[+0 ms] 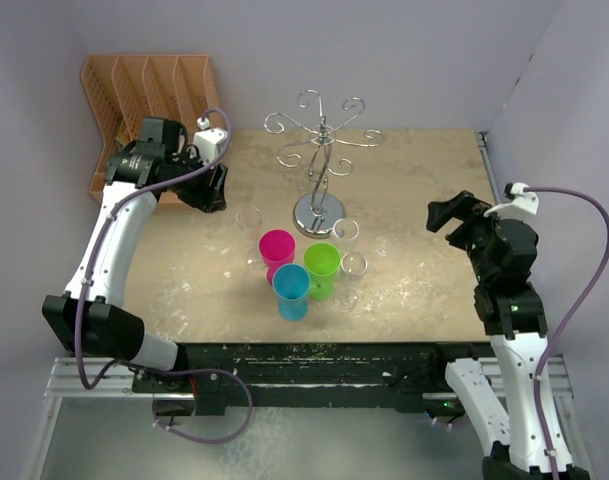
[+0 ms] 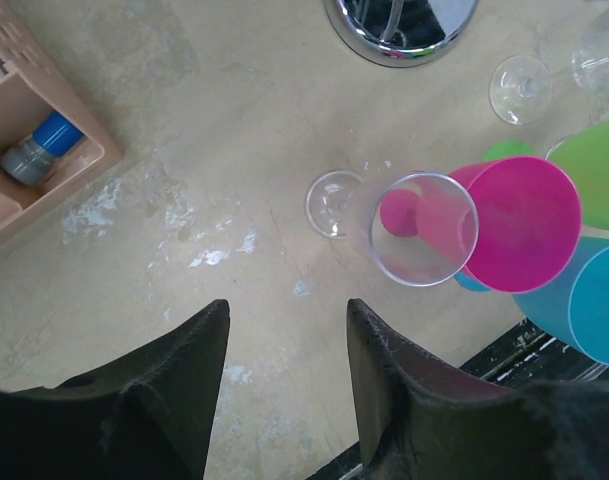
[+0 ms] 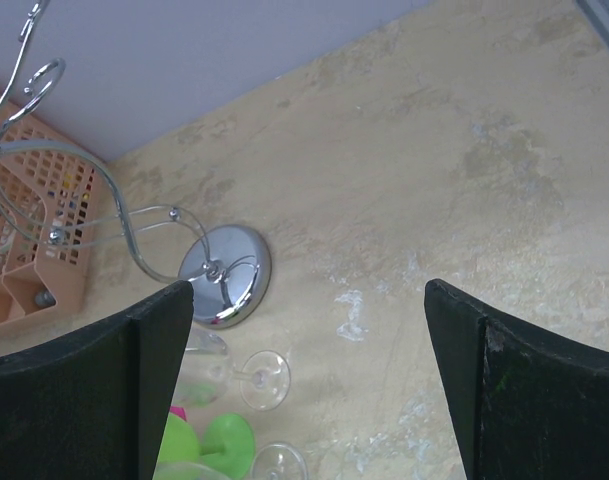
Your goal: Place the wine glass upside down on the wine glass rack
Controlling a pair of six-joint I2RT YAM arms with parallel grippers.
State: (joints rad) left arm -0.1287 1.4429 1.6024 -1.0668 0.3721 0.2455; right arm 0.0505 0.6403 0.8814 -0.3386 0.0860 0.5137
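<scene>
The table fills the middle of the top view. The left gripper hangs at upper left, near the orange organiser. In its wrist view its jaws stand apart, with only bare table between them. The right gripper hovers at right centre, jaws spread wide and empty. The rack stands at upper centre on its round base. Just below it cluster a pink cup, a green cup and a blue cup. The wine glass stands upright, left of centre, just beside the pink cup and below the left gripper, apart from the rack. Other clear glasses sit right of the cups.
</scene>
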